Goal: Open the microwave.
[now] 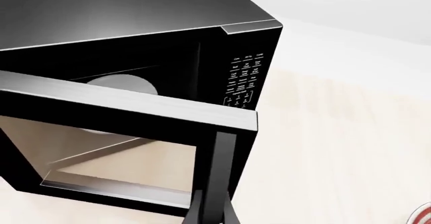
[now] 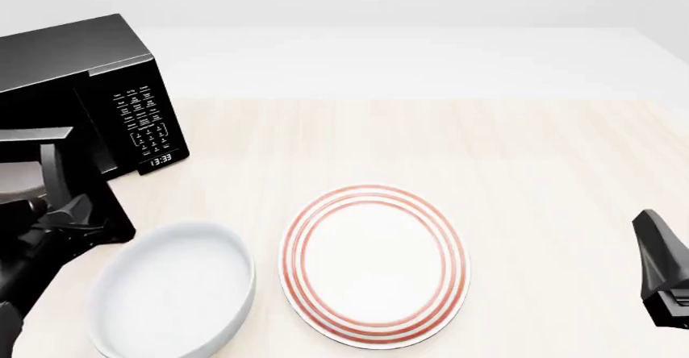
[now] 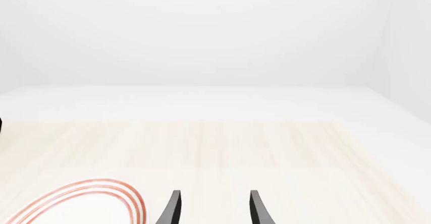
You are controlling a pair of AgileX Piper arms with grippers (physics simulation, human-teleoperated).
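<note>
The microwave (image 2: 81, 60) is a glossy black box at the table's far left, with a white-labelled keypad (image 2: 142, 120) and a small clock (image 2: 160, 160). Its door (image 1: 101, 153) stands swung partly out toward me. Through the gap the pale turntable (image 1: 124, 82) shows inside. In the left wrist view the vertical handle (image 1: 222, 168) runs down between the fingers of my left gripper (image 1: 212, 218), which looks shut on it at the frame's lower edge. My right gripper (image 3: 215, 211) hangs open and empty over the table's right side, far from the microwave.
A white bowl (image 2: 173, 289) sits near the front left, right beside my left arm (image 2: 38, 245). A white plate (image 2: 375, 265) with red rings lies at the front centre. Bare pale wood stretches behind them to the right.
</note>
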